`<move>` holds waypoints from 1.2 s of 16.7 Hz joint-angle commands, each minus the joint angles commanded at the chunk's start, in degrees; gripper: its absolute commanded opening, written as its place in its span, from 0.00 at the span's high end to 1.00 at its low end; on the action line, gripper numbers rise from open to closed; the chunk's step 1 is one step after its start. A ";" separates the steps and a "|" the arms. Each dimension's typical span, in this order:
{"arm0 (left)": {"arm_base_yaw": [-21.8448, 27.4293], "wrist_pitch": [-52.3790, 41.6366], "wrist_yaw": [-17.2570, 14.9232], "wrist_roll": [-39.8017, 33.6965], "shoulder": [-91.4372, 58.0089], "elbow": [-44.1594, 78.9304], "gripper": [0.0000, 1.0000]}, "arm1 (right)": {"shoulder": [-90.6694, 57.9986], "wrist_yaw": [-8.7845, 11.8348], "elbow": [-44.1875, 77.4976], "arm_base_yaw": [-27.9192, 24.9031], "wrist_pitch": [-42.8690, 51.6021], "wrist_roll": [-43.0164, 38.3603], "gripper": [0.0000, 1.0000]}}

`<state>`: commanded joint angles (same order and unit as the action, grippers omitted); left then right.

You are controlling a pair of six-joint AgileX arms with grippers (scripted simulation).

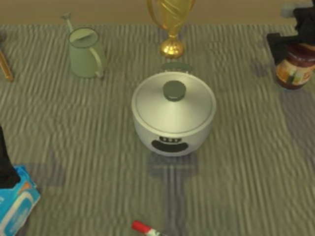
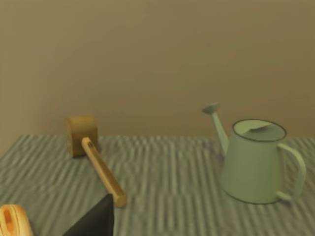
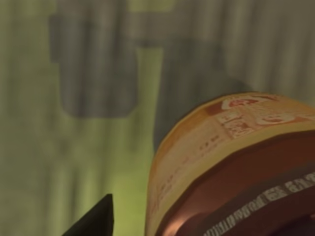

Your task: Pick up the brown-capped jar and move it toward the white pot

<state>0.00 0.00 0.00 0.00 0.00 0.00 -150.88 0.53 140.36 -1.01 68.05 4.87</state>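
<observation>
Nearest the overhead camera, at the counter's front edge, you have a red-capped marker (image 1: 144,228) lying flat, and off at the front left corner a blue and white tissue pack (image 1: 17,201). Your left arm (image 1: 7,162) is parked right over that pack at the top view's left edge; its end effector (image 2: 93,220) shows only as one dark finger in the left wrist view, so you cannot tell whether it is apart or together.

Move back to the middle of the counter (image 1: 246,162) and you meet the white pot (image 1: 173,114), upright, its domed silvery lid shut, the dark grey knob on top and the black panel facing the front.

Behind the pot, near the far edge, stands the golden trophy cup (image 1: 172,27). To the far left you see the pale green watering can (image 1: 86,53), upright with its spout pointing away from the pot, and at the left edge a wooden mallet (image 2: 93,160) lies on the counter.

At the far right, your right end effector (image 1: 290,42) is clamped on the brown-capped jar (image 1: 295,66), gripping it at the lid end. The jar hangs tilted, and a dark shadow falls on the counter near it, so you can read it as lifted clear of the surface. It is well apart from the pot, to the pot's right and farther back. In the right wrist view the jar's orange-yellow label (image 3: 216,147) shows at the lower right, with the striped cloth to the left and above.
</observation>
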 joint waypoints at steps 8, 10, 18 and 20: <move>0.00 0.00 0.00 0.00 0.00 0.00 0.00 | 0.00 0.00 0.00 0.00 0.00 0.00 0.53; 0.00 0.00 0.00 0.00 0.00 0.00 0.00 | 0.00 0.00 0.00 0.00 0.00 0.00 0.68; 0.00 0.00 0.00 0.00 0.00 0.00 0.00 | 0.00 0.00 0.00 0.00 0.00 0.00 1.00; 0.00 0.00 0.00 0.00 0.00 0.00 0.00 | 0.00 0.00 0.00 0.00 0.00 0.00 1.00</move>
<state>0.00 0.00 0.00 0.00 0.00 0.00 -150.88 0.53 140.36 -1.01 68.05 4.87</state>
